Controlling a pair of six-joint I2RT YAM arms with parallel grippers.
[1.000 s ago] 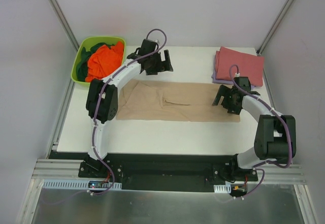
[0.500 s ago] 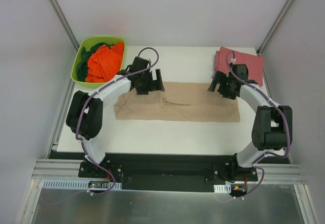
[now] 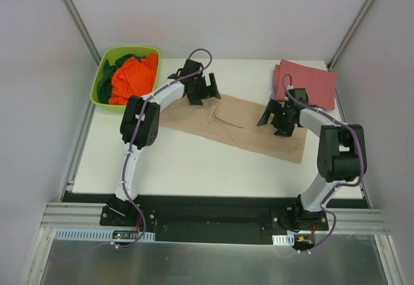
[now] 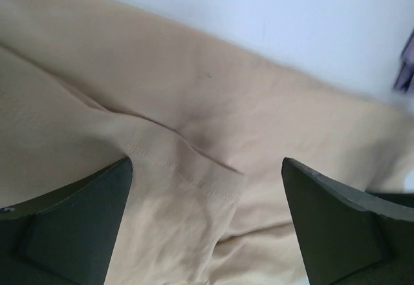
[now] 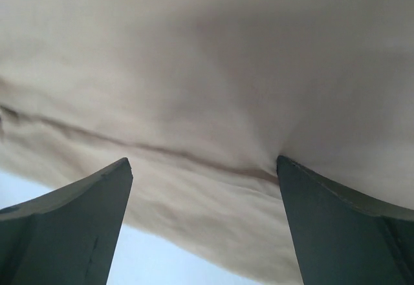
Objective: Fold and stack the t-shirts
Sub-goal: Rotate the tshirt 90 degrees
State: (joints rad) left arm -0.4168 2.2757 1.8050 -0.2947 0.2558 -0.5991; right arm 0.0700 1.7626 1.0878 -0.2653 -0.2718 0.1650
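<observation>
The tan-beige t-shirt [image 3: 246, 130] lies on the table as a long folded strip, slanting from back left to near right. My left gripper [image 3: 204, 92] is open over its back-left end. In the left wrist view [image 4: 207, 162] a sleeve hem [image 4: 194, 172] lies between the wide-apart fingers [image 4: 77, 220]. My right gripper [image 3: 275, 116] is open over the shirt's right part, and in the right wrist view [image 5: 202, 162] the cloth [image 5: 213, 91] and its near edge show between the jaws. A folded dusty red shirt [image 3: 309, 83] lies at the back right on a lavender one [image 3: 274, 95].
A lime-green tub [image 3: 103, 72] at the back left holds a bright orange shirt [image 3: 132, 78] and a dark green one [image 3: 119, 61]. The white table [image 3: 194, 168] ends at a black rail in front. Grey walls stand close on both sides.
The tan shirt has turned from lying straight across to slanting, its left end now farther back. The left gripper moved down. The right gripper moved slightly left and back.
</observation>
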